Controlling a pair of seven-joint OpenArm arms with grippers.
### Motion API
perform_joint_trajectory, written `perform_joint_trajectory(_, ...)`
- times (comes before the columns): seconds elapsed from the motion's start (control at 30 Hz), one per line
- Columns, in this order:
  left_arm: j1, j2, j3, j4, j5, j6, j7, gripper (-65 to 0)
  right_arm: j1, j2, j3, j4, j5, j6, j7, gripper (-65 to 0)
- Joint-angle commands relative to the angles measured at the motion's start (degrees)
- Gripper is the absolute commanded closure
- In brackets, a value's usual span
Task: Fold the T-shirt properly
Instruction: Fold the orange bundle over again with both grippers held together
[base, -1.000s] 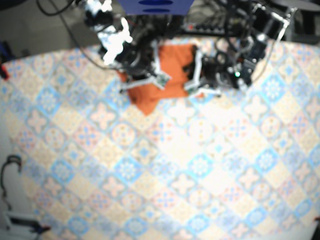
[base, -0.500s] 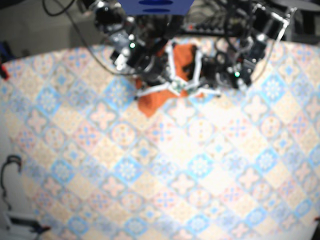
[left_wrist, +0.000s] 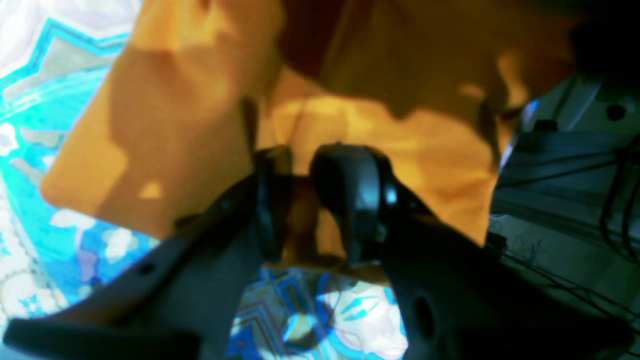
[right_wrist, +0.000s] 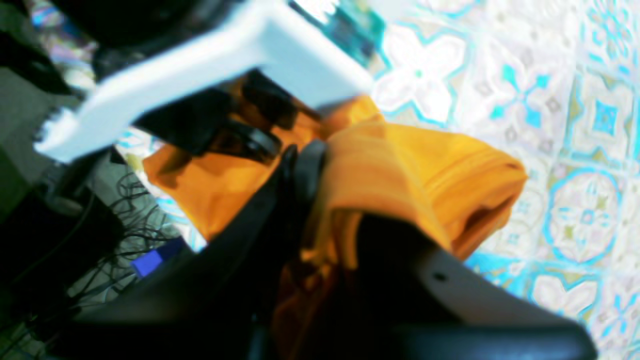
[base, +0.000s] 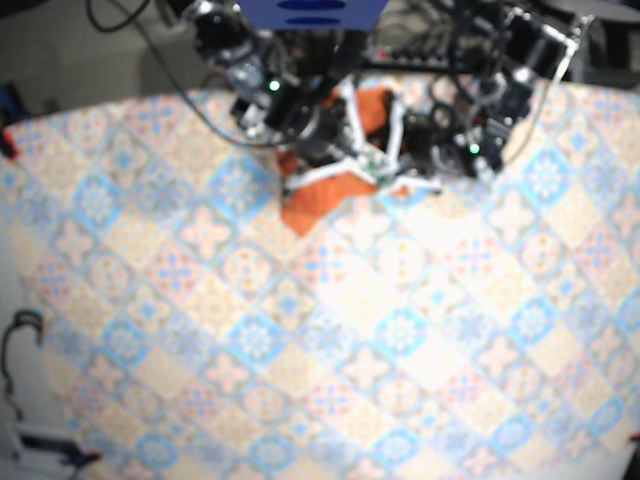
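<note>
The orange T-shirt (base: 308, 207) lies bunched at the far edge of the patterned table, mostly under both arms. My right gripper (base: 368, 163) is shut on a thick fold of the shirt (right_wrist: 425, 165), which drapes over its lower finger; the upper fingertip (right_wrist: 305, 160) presses on the cloth. It holds this fold close beside my left gripper (base: 402, 178). In the left wrist view, the left gripper (left_wrist: 305, 205) has its two dark fingers part open by the orange cloth (left_wrist: 175, 125) above the table.
The tiled tablecloth (base: 350, 330) stretches toward the near side. Cables and dark equipment (base: 480, 40) crowd the far edge behind the arms. The left arm's white bracket (right_wrist: 225, 65) hangs right over the right gripper. A cable loop (base: 20, 340) sits at the left edge.
My right gripper has carried its fold of the shirt over toward the left gripper. Less orange cloth shows flat on the table. The left arm has stayed put.
</note>
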Motion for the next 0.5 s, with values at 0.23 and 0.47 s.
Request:
perform_joint_trajectory(0.23,-1.29,-0.20,0.17,-2.29,3.99,1.83,2.69,-17.5,2.96,-0.14,-3.85,-0.93,0.47,-0.13,1.46,0.0)
perform_joint_trajectory(0.47,-1.55,-0.20,0.17,-2.29,3.99,1.83,2.86,-17.5,3.66,-0.22,-3.94,-3.65,0.47,-0.13,1.81,0.0)
